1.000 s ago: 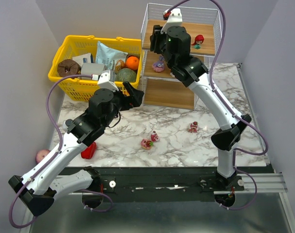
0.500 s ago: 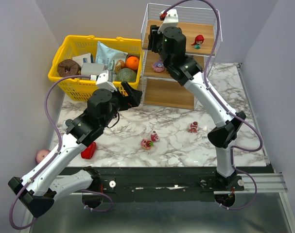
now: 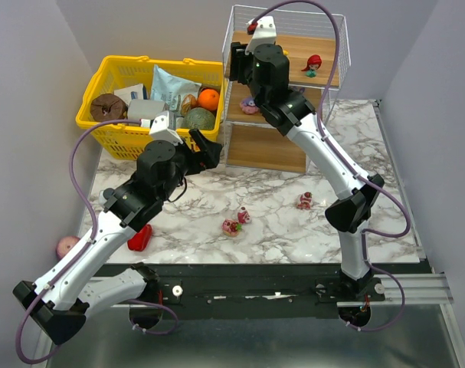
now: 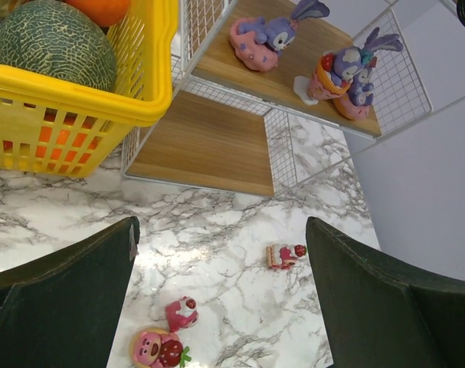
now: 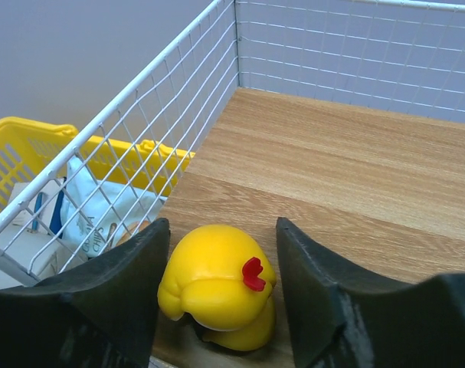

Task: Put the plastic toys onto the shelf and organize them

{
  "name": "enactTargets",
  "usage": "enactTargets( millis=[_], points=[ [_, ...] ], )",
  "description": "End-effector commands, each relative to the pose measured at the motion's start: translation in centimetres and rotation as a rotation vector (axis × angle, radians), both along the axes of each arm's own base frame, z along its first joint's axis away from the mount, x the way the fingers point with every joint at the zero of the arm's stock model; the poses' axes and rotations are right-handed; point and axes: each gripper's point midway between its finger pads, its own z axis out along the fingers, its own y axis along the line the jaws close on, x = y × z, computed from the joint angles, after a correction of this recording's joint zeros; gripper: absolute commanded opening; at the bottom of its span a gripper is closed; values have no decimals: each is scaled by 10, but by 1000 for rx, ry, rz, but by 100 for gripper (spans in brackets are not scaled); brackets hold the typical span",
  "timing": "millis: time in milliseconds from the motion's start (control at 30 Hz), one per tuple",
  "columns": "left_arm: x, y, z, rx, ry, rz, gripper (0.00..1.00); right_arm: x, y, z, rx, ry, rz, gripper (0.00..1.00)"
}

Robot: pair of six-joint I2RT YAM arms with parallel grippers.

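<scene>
My right gripper [image 3: 240, 60] is over the left end of the shelf's top board [image 3: 333, 54]. In the right wrist view its jaws [image 5: 221, 230] stand open around a yellow-haired doll [image 5: 213, 284], which rests on the board [image 5: 355, 169]. A red-haired doll [image 3: 312, 64] stands at the top board's right. Bunny figures sit on the middle board [image 3: 250, 103], [image 4: 261, 36], [image 4: 343, 73]. Three small pink-red toys lie on the table [image 3: 231, 227], [image 3: 244, 216], [image 3: 304, 201]. My left gripper [image 3: 207, 149] is open and empty, hovering above them [image 4: 221, 230].
A yellow basket [image 3: 102, 86] full of food items stands left of the shelf, touching it. A red bell pepper [image 3: 140, 238] lies by the table's near left edge. A pink ball [image 3: 66, 246] lies off the table's left side.
My right gripper has moved a little left and slightly lower over the top board. The left arm has shifted slightly left.
</scene>
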Motion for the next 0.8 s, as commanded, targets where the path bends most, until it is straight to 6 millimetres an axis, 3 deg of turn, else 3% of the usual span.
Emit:
enactTargets(
  millis=[0,367,767],
  points=[
    [-2,6,-2,6,1,9,98,6,-3,-17,-35,34,-15,68],
    [-1,6,-1,2,2,7,98,-7,-7,15,22,-10,11,77],
    [-2,5,-3,-1,5,1,98,-30,-18,68,102,-95,56,80]
  ],
)
